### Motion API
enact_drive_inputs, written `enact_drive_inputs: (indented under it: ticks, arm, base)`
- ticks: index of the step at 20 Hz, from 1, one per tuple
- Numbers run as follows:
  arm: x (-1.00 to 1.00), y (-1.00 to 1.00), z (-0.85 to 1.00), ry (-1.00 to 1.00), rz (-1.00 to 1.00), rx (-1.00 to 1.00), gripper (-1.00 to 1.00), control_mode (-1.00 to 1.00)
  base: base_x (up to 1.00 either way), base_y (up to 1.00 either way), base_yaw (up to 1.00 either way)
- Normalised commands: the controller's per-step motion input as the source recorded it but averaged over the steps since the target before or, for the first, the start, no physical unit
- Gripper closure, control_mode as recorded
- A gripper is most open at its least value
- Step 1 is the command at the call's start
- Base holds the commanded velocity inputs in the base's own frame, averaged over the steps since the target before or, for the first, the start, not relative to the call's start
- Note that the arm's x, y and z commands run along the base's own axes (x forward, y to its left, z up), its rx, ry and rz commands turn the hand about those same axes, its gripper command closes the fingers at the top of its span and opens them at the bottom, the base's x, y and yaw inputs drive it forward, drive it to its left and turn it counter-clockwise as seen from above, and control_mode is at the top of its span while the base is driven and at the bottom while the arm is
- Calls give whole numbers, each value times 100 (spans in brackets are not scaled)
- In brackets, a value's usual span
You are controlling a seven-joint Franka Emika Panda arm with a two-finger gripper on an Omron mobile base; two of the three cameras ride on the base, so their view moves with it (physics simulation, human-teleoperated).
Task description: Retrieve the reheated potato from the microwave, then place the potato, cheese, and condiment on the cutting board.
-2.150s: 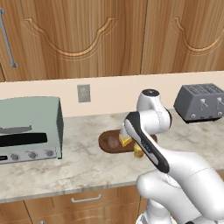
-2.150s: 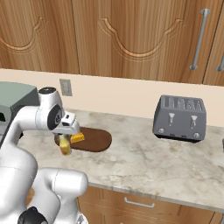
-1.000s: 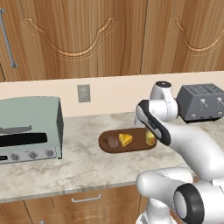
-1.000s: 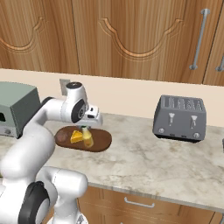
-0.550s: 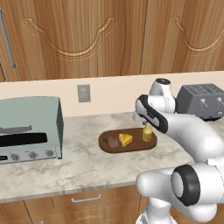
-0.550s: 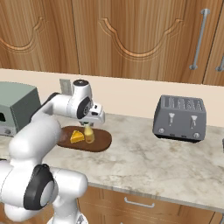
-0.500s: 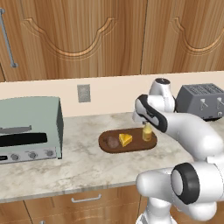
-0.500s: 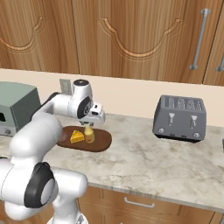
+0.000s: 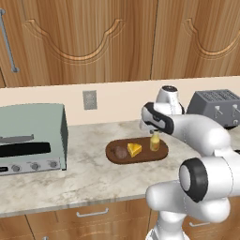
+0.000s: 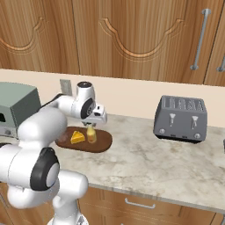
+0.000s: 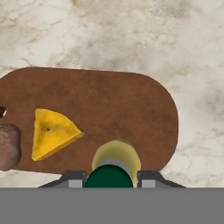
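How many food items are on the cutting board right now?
2 on the cutting board: the potato at its left end and the cheese mid-board; the condiment is still held just above the board, toward its right end, upright between the jaws.

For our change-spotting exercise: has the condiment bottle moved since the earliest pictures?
Yes. The condiment, held in the gripper, has travelled from the front edge of the cutting board toward its toaster-side end, right of the cheese.

Two base cameras look forward and down from behind the arm, left and right, sharing the cutting board [image 9: 137, 151] [image 10: 88, 141] at mid-worktop [image 9: 84, 173] [image 10: 149, 158]. The hand camera looks straight down, close above it [image 11: 109, 105].
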Motion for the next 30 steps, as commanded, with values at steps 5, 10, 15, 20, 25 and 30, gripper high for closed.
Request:
enact_drive_inputs:
  ticks: [5,10,15,20,25,30]
  arm:
    - [8,-1,-24,0,0,0,100,-100]
    - [0,-5,-22,0,0,0,100,-100]
    - [0,-6,-18,0,1,0,100,-100]
    - [0,-10,-7,0,1,0,100,-100]
    - [0,-9,-8,0,2,0,-100,-100]
    - [-1,-3,-5,0,1,0,-100,-100]
  base:
    - [0,0,0]
    - [0,0,0]
    - [0,0,0]
    - [0,0,0]
    - [0,0,0]
    - [0,0,0]
